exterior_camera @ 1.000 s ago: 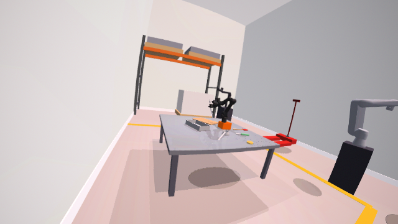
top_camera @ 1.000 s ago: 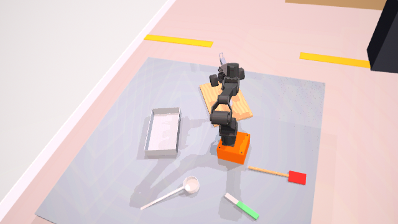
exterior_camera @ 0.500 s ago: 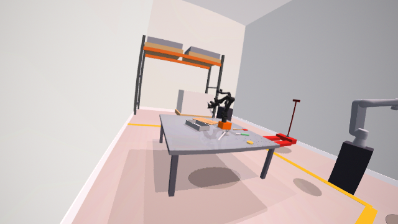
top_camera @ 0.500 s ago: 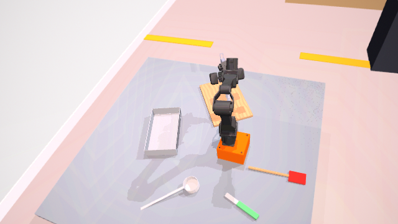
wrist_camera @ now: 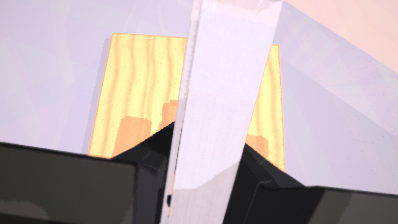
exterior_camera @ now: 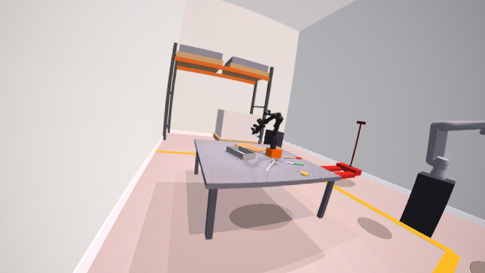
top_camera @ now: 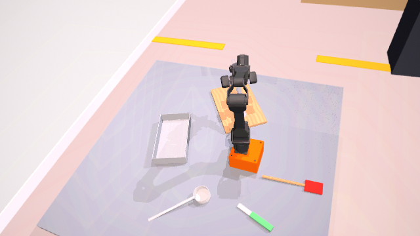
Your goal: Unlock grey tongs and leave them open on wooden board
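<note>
My gripper [wrist_camera: 199, 132] is shut on the grey tongs [wrist_camera: 225, 90], which look pale and run up the middle of the wrist view between the dark fingers. It hangs in the air over the wooden board [top_camera: 260, 119] [wrist_camera: 135, 65], high above the table in the exterior view. The tongs' far end passes beyond the board's far edge in the wrist view. The arm mostly hides the tongs in the top view. Whether they are locked or unlocked, I cannot tell. The roasting tin [top_camera: 170, 160] [exterior_camera: 248, 155] stands left of the board with nothing across it.
The orange arm base [top_camera: 244, 160] [exterior_camera: 273, 153] stands near the board's front edge. A white ladle [top_camera: 201, 195], a green-handled tool [top_camera: 260, 221] and a red-headed spatula [top_camera: 314, 187] lie nearer the front. A yellow disc [exterior_camera: 305, 174] lies near the table's edge.
</note>
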Robot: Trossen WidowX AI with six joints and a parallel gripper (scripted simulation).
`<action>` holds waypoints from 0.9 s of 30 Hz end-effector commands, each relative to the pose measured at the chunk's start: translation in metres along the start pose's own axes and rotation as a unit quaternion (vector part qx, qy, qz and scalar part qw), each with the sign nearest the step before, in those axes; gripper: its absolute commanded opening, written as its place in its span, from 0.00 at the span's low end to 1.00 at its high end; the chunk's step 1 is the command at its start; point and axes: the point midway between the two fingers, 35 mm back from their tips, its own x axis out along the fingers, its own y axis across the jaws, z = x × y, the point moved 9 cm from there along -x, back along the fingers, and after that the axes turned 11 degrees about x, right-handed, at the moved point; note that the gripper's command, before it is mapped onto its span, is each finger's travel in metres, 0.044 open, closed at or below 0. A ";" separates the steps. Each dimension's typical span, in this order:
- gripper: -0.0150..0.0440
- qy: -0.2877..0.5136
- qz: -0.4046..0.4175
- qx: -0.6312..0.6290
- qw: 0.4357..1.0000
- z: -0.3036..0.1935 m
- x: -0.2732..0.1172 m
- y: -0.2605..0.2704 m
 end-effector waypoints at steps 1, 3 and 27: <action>0.00 0.034 -0.010 -0.003 0.999 0.007 0.006 0.002; 0.00 0.052 -0.015 -0.003 0.999 0.009 0.010 0.002; 0.00 0.274 -0.072 -0.029 0.959 0.023 0.049 0.013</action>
